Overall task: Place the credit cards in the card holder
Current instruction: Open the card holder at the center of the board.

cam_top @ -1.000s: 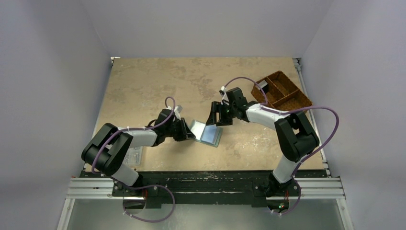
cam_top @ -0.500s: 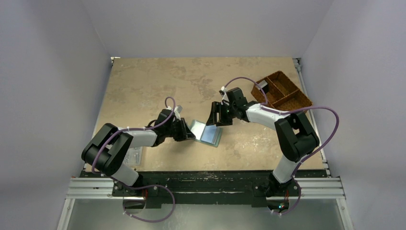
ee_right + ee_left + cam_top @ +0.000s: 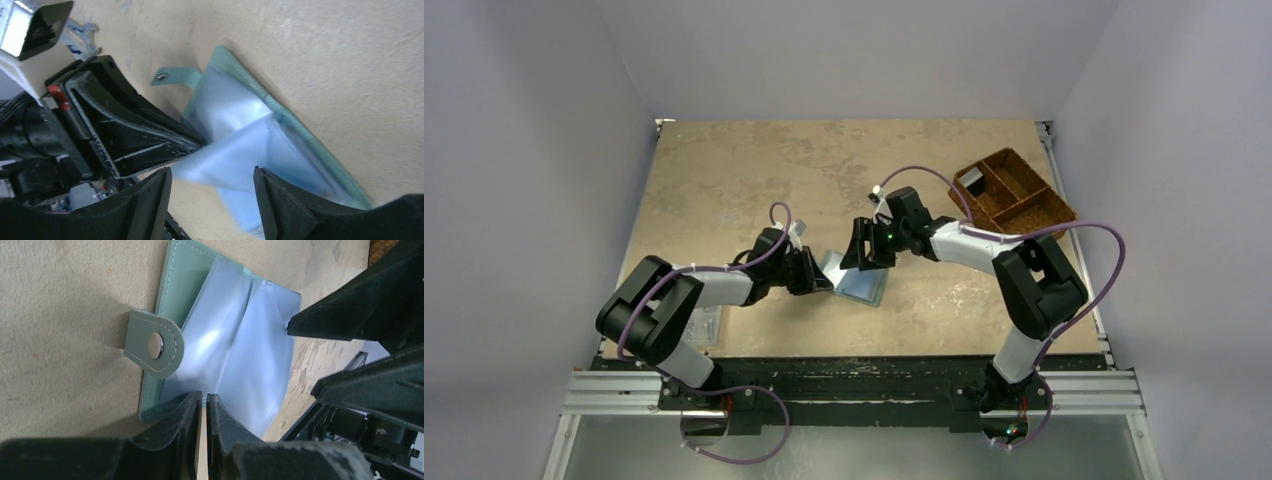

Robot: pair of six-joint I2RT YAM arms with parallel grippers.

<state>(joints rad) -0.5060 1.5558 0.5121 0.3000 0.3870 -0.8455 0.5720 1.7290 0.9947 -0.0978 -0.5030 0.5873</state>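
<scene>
A: Left fingers [image 3: 182, 425] are clenched on what, exactly?

B: On the edge of a clear sleeve [image 3: 250, 355] inside the holder [image 3: 862, 283]. The holder lies open on the bench [image 3: 754, 180] between the two arms, with its snap tab [image 3: 155, 345] flat to one side.

A: Why grip there?

B: Likely to pin the soft holder down and lift a pocket mouth, so a card could slide in without the whole thing skating away.

A: And the right fingers [image 3: 150, 200]?

B: Spread wide, grasping nothing, poised just above the sleeves and facing the left pair. They're probably there to part another layer.

A: Any cards?

B: None can be made out. Something small sits in the basket [image 3: 1012, 195], too small to tell.
</scene>
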